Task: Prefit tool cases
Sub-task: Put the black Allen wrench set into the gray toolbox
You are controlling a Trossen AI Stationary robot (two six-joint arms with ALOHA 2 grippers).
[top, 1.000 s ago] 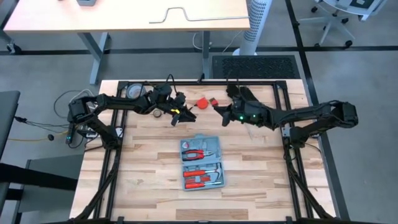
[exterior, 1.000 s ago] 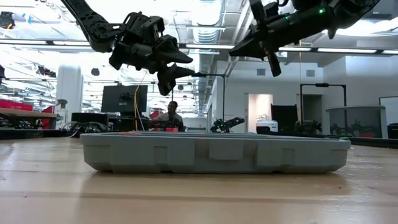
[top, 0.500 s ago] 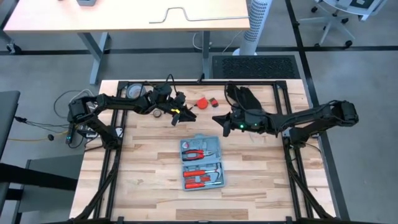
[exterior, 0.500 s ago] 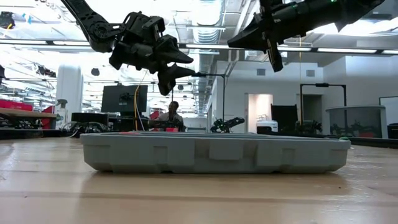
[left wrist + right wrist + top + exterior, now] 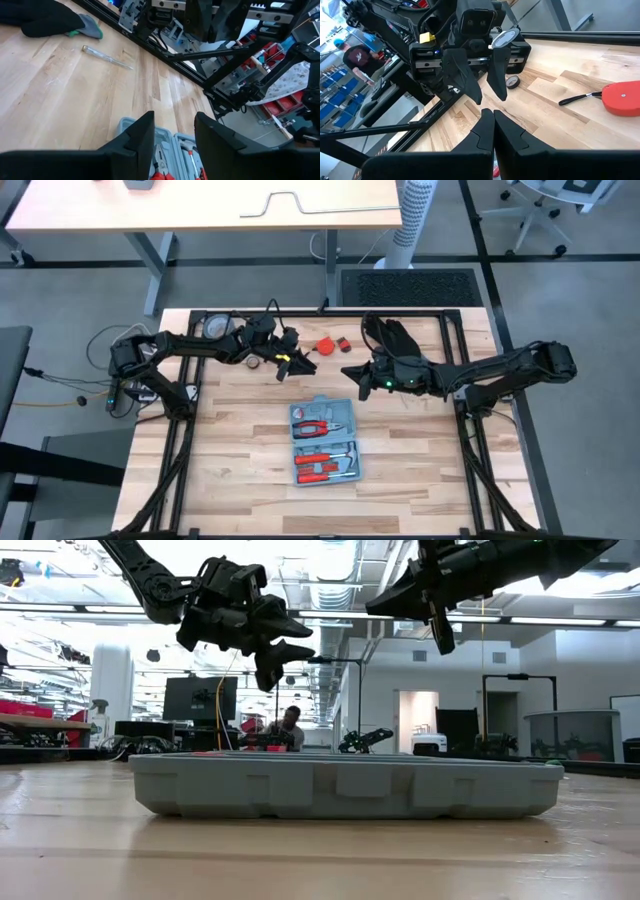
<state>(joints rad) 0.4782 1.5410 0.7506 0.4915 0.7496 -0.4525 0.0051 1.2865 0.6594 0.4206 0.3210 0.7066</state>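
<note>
The light-blue tool case [image 5: 325, 441] lies open and flat on the wooden table near its middle, with red-handled tools in its slots. In the low view it is the grey tray [image 5: 345, 785]. My left gripper [image 5: 300, 365] hovers open above the table, beyond the case's far left corner. In its wrist view the case's edge [image 5: 175, 152] shows between the fingers. My right gripper [image 5: 352, 372] hovers shut and empty beyond the case's far right corner, facing the left gripper [image 5: 480, 75]. Both hang well above the case in the low view.
A black glove [image 5: 385, 335] lies at the far right, with a clear-handled screwdriver near it. A red tape measure [image 5: 326, 343] sits between the grippers at the far side. A small round object [image 5: 254, 363] lies under the left arm. A black frame borders the table.
My right gripper has drawn back from the red tape measure toward the table's near edge and risen a little. The tape measure and the small item beside it now show clear of the gripper. The case has not moved.
</note>
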